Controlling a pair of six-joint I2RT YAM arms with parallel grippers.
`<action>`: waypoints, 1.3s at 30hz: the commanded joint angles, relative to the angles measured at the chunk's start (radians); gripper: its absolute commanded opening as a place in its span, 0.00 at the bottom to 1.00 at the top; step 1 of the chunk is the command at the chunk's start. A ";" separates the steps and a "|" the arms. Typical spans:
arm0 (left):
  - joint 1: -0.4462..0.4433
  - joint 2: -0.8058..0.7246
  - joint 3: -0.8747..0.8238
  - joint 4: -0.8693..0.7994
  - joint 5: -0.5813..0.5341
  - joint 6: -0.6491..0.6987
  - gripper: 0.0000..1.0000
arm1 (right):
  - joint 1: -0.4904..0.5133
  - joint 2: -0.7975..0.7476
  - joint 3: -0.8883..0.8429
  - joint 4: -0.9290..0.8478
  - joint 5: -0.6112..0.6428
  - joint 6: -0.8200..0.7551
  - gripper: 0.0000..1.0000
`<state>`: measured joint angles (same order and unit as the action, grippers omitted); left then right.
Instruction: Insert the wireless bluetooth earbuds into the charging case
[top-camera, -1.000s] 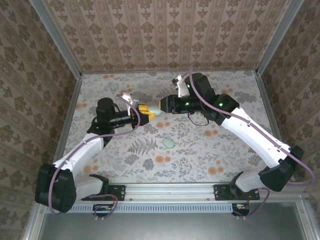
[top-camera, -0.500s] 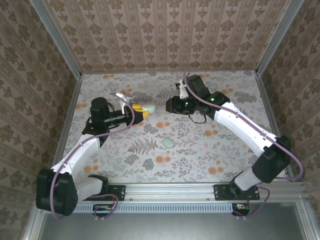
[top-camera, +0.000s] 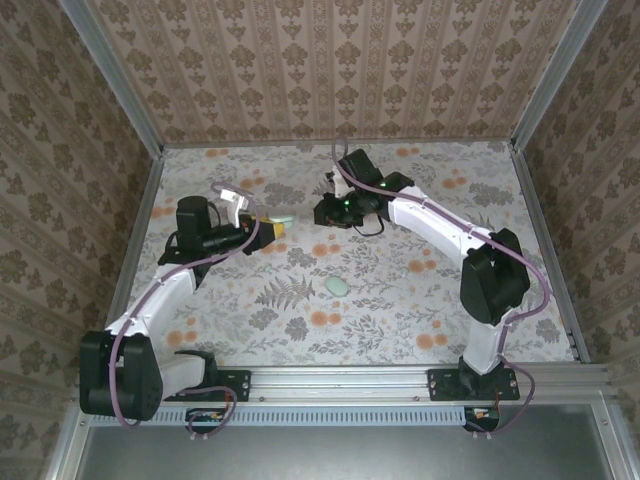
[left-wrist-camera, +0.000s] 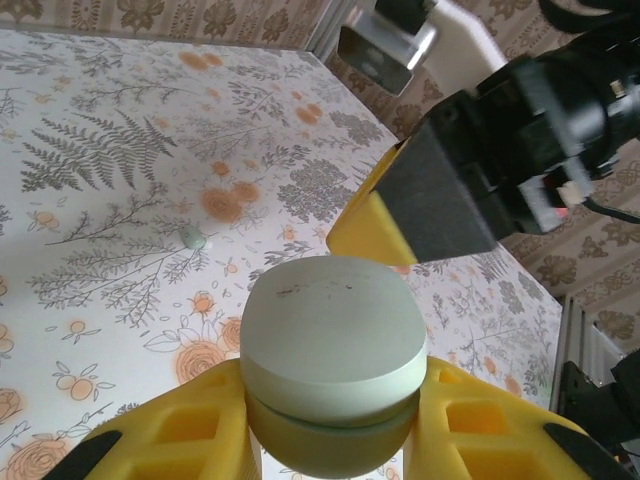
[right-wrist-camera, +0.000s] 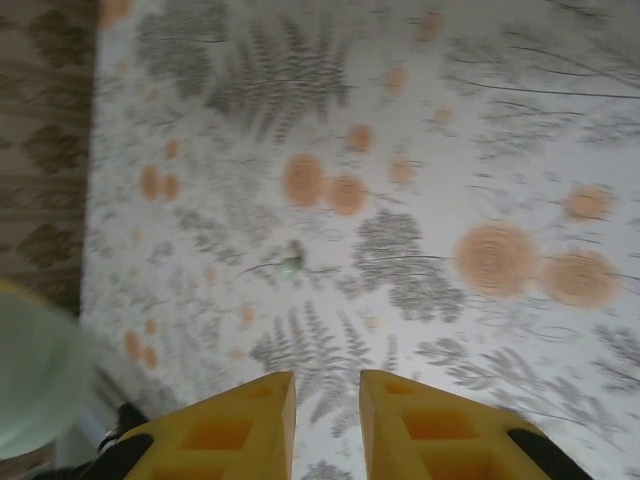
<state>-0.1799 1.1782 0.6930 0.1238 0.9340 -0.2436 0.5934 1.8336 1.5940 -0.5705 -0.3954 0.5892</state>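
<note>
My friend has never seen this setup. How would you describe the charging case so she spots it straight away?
Start at the flowered table and follow the left arm out to its yellow fingers. The charging case is the round, pale green puck clamped between them. The other pale green piece lies loose on the tabletop, gripped by nothing.

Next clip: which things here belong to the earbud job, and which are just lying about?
Job:
- case, gripped in the left tool
- earbud, loose on the table
- right tool, slightly open, nothing between its fingers

Just backdrop:
- the floral table itself
- wallpapered walls
- metal rail at the near edge
</note>
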 joint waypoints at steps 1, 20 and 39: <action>0.003 -0.010 0.000 0.047 0.054 -0.005 0.09 | 0.051 -0.085 -0.010 0.087 -0.109 -0.030 0.24; -0.046 -0.026 0.004 0.122 0.121 0.001 0.09 | 0.094 -0.068 0.111 0.040 -0.079 -0.062 0.23; -0.056 -0.064 -0.003 0.174 0.157 -0.028 0.09 | 0.056 -0.305 -0.142 0.149 -0.044 -0.223 0.58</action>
<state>-0.2295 1.1469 0.6891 0.2466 1.0500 -0.2539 0.6556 1.5822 1.4914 -0.4629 -0.4728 0.4206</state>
